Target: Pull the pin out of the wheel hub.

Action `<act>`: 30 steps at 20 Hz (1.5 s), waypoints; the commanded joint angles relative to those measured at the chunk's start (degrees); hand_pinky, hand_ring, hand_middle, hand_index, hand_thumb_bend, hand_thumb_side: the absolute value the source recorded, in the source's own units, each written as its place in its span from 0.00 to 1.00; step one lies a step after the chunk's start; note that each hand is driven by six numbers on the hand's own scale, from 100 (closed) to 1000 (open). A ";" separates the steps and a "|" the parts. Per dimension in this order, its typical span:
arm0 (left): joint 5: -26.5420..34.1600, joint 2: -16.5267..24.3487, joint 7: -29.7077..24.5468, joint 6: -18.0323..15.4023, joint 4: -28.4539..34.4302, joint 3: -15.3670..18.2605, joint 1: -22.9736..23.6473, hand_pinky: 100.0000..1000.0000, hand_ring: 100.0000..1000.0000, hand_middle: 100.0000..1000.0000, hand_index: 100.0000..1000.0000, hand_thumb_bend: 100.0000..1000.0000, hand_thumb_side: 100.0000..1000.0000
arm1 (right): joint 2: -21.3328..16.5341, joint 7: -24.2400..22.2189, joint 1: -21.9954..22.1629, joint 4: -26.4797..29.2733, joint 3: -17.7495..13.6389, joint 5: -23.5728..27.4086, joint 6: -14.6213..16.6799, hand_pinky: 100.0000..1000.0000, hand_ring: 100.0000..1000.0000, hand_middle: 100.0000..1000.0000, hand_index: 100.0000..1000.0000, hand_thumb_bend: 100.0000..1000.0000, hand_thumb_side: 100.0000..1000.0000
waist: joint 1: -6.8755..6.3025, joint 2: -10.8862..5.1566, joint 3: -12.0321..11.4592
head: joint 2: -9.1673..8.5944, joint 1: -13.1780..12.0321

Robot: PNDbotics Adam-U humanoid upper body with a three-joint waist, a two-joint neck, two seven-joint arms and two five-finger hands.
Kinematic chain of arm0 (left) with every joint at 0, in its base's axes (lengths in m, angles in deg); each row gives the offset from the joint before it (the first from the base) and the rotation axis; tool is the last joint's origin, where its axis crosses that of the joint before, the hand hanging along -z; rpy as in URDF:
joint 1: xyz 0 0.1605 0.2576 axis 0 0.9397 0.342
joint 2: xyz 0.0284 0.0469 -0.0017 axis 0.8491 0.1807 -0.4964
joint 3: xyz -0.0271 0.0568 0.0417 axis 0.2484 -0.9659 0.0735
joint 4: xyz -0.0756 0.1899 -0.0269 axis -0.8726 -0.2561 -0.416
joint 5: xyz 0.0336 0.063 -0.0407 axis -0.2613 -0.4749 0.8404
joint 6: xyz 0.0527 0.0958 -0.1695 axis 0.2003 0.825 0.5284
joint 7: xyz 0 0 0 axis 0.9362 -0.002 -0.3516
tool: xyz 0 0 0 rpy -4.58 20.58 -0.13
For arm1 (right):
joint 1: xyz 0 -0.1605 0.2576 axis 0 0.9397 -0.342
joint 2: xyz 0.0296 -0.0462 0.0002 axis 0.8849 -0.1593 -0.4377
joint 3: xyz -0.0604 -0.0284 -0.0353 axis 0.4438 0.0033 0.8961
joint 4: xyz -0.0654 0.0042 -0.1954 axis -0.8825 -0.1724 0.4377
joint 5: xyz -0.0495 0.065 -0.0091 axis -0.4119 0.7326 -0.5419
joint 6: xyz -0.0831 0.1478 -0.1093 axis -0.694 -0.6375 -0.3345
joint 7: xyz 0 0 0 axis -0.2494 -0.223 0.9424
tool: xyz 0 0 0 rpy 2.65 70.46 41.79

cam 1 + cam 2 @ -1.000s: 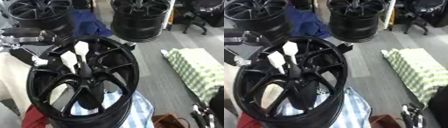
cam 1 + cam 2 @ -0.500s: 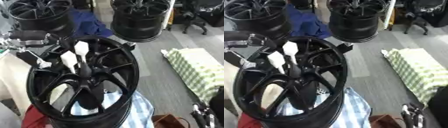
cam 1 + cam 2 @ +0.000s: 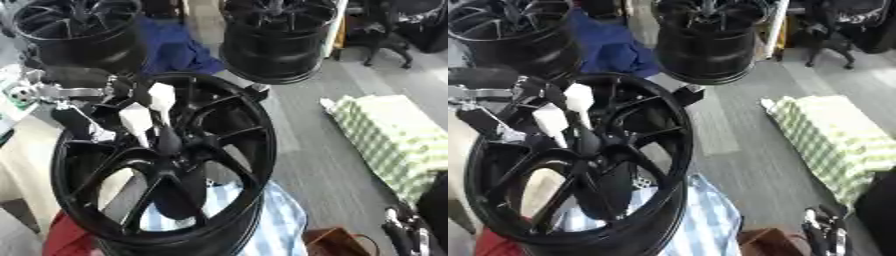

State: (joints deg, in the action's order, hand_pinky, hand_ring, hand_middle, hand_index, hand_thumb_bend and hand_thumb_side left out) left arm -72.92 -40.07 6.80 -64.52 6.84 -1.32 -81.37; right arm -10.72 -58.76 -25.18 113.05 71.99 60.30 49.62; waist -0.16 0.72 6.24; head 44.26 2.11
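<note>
A black spoked wheel hub [image 3: 219, 150] stands tilted in front of me. Two white-headed pins stick up from its centre: the taller pin [image 3: 162, 98] and a shorter pin [image 3: 136, 121] to its left. My left arm comes in from the left over the rim, and my left hand [image 3: 542, 91] sits dark against the spokes, just left of the taller pin's head. Whether it touches the pin is unclear. My right hand [image 3: 408, 234] rests open at the lower right corner, away from the hub.
Two more black wheels stand behind, one at the far left [image 3: 83, 32] and one at the far middle [image 3: 280, 42], with a blue cloth [image 3: 179, 52] between them. A green checked cloth [image 3: 398, 145] lies on the floor at right. A striped cloth [image 3: 271, 225] lies under the hub.
My left arm has moved right and down over the rim, closer to the taller pin. The hub, both pins and the right hand have stayed put.
</note>
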 commanded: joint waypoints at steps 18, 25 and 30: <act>-1.43 -1.30 -19.82 -20.07 -4.37 0.96 -2.35 0.75 0.69 0.62 0.81 0.00 0.15 | -1.23 -0.18 -0.45 0.75 0.12 0.41 0.42 0.57 0.48 0.54 0.81 0.00 0.48 | 0.06 -0.67 0.25 | -0.15 -0.16; 1.74 -1.98 -19.82 -20.07 -5.40 3.65 -3.75 0.71 0.62 0.46 0.70 0.00 0.16 | -1.19 -0.17 -0.36 0.67 0.12 0.45 0.42 0.57 0.48 0.54 0.81 0.00 0.48 | 0.11 -0.78 0.12 | -0.15 -0.19; 4.39 -2.02 -19.82 -20.07 -5.63 6.26 -5.28 0.71 0.61 0.43 0.67 0.00 0.17 | -1.18 -0.14 -0.26 0.62 0.10 0.54 0.44 0.57 0.48 0.54 0.81 0.00 0.48 | 0.13 -0.87 0.02 | -0.15 -0.27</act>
State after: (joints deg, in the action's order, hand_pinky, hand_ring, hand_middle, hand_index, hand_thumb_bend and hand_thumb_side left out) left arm -69.41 -43.10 6.87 -64.60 1.02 3.31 -85.16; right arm -10.72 -58.96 -25.18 113.05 72.02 60.62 49.85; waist -0.12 0.72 6.30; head 44.26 2.09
